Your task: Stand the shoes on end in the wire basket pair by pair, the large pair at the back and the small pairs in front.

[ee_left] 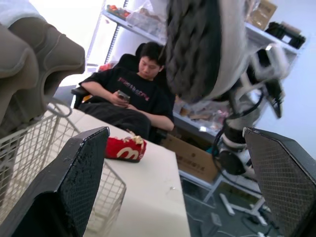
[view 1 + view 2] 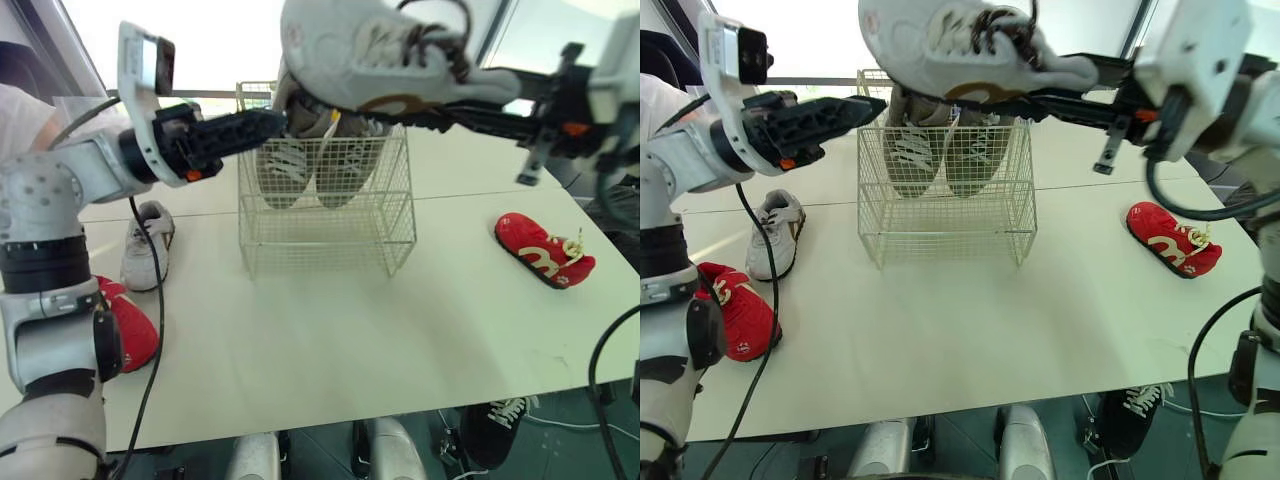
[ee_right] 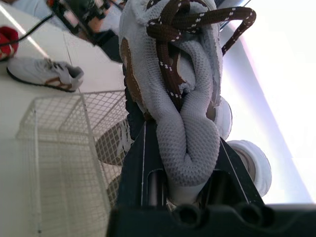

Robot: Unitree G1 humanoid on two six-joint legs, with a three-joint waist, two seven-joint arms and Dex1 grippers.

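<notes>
The right pincer (image 3: pixel 183 163) is clamped on the heel end of a white shoe with brown laces (image 2: pixel 370 50). It holds this shoe in the air above the open top of the wire basket (image 2: pixel 330 232), with the toe pointing toward the robot's left. The shoe is clear of the basket rim. The left pincer (image 2: pixel 262 127) hovers at the upper left edge of the basket with its two black fingers (image 1: pixel 74 187) spread apart and nothing between them. The basket stands on the white bench (image 2: pixel 350 340), toward the far side. Inside it, a large grey pair (image 2: pixel 310 165) stands on end at the back, the two shoes side by side and leaning against the mesh. The front of the basket is unoccupied. A small white shoe (image 2: pixel 148 245) lies on the bench to the left of the basket. A red shoe (image 2: pixel 125 320) lies nearer the left front edge. A second red shoe (image 2: pixel 545 250) lies well to the right of the basket. A black shoe (image 2: pixel 495 425) rests on the floor below the bench's front right edge. A seated person (image 1: pixel 138 94) is beyond the bench.
</notes>
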